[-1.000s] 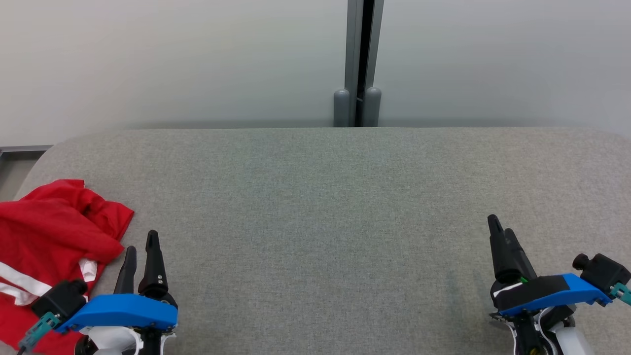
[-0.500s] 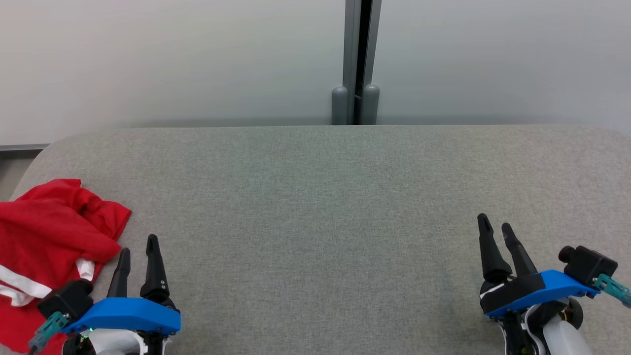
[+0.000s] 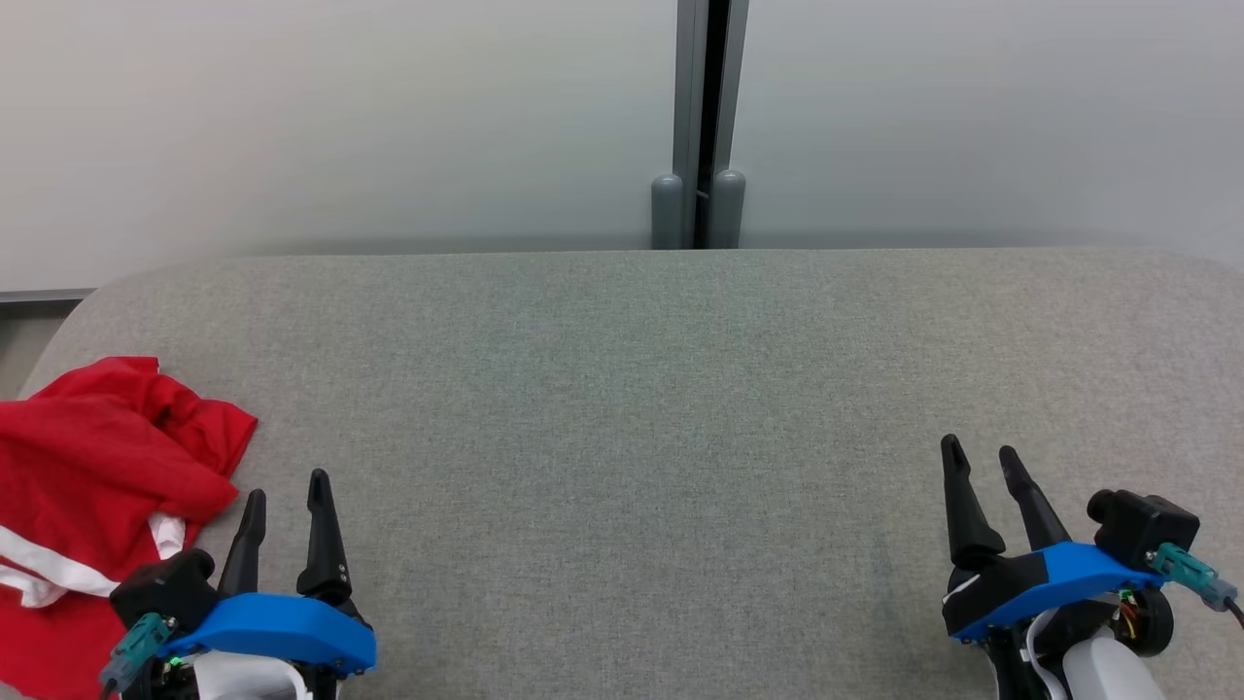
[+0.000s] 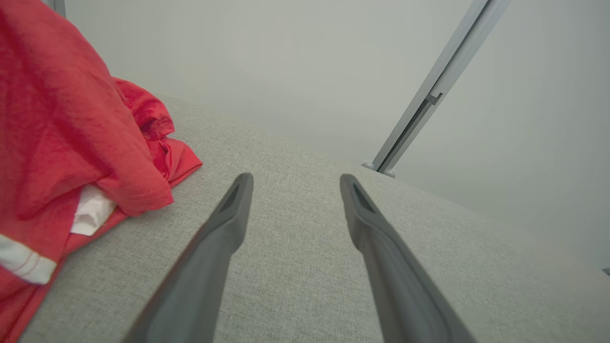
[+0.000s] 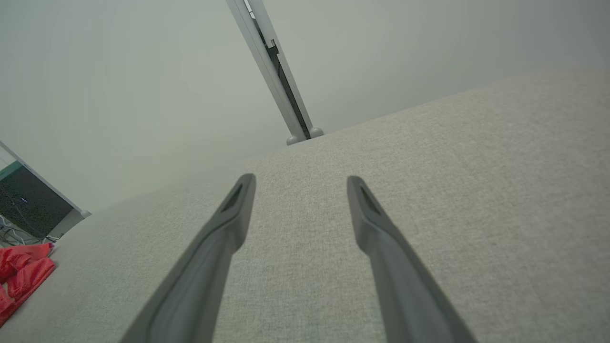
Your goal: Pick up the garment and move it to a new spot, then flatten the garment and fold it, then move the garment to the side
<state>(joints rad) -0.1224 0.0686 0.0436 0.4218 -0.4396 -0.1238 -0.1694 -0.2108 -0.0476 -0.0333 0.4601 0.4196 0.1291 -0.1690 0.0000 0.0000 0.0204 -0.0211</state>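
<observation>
moved: i drew left gripper (image 3: pixel 287 484) and right gripper (image 3: pixel 979 447) back a little toward near edge of desk (image 3: pixel 632 408) | hands: both released, empty | garment (image 3: pixel 97 467): unmoved, crumpled at left edge beside left gripper | meaning: pick-up had not started

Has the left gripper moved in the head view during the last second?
Yes, slightly. Judged against the crumpled red garment lying on the grey table, the left gripper has shifted right, away from it, and back toward the robot.

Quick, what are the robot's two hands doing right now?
Left gripper: open, empty, beside the crumpled red-and-white fabric garment.
Right gripper: open, empty.
</observation>
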